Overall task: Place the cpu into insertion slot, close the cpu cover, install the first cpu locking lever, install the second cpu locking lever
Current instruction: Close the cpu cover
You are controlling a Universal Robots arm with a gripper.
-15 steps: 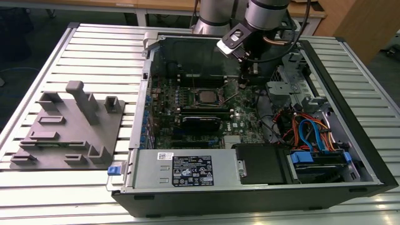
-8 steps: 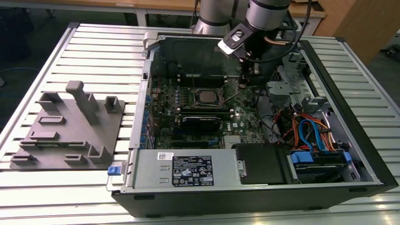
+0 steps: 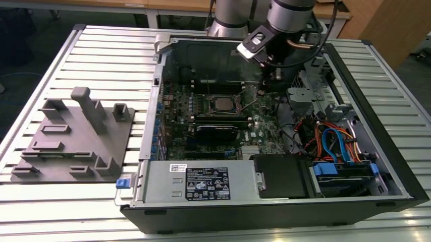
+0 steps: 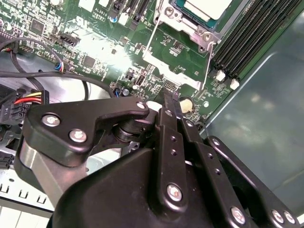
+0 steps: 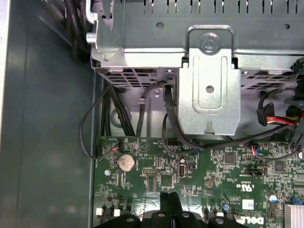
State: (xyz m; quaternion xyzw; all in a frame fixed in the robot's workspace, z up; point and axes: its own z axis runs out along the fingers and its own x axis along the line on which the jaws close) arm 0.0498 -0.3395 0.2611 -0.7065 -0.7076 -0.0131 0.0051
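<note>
Black tool (image 4: 170, 99), fingers pressed together, sits low over green motherboard (image 4: 95, 42), just beside thin wire locking lever (image 4: 171, 71). Pale silver square cpu (image 4: 207, 6) sits in silver-rimmed insertion slot (image 4: 189, 24). Black memory slots (image 4: 247, 42) and black cables (image 5: 102, 118) crowd nearby. Open case rests on slatted metal surface (image 3: 101, 55).

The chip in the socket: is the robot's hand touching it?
Apart. In the second wrist view the hand sits over green board, with bare board between it and the chip.
</note>
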